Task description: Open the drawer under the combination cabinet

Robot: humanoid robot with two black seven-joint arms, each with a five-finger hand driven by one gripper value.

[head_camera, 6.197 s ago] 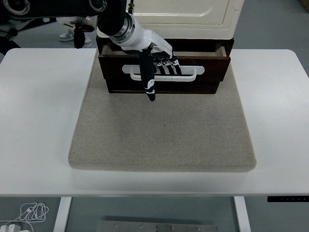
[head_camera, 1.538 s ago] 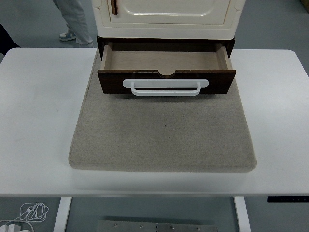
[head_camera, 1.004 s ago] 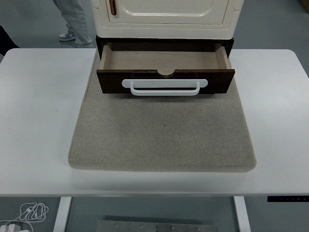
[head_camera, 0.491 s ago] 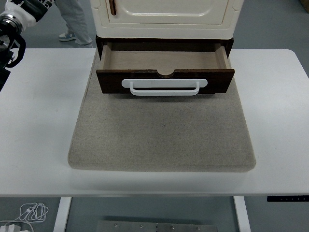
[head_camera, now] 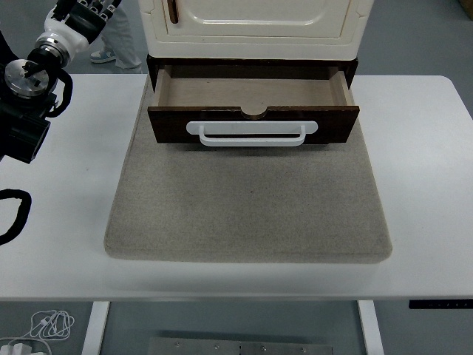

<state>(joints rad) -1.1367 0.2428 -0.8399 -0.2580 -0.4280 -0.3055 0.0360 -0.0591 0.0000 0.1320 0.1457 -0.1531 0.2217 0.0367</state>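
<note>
The cream combination cabinet stands at the back of the table on a dark wood base. Its dark wood drawer is pulled out toward me, and its bare inside shows empty. A white handle runs across the drawer front. My left arm comes in at the upper left, well away from the drawer. Its hand is raised at the picture's top edge and partly cut off. The right arm is out of view.
A grey felt mat lies under the cabinet and covers the middle of the white table. A person's legs show behind the table at the top left. A black cable loops at the left edge.
The drawer was pulled further out and the left hand let go of the handle and left. In the last half second the left arm has come further into view at the upper left.
</note>
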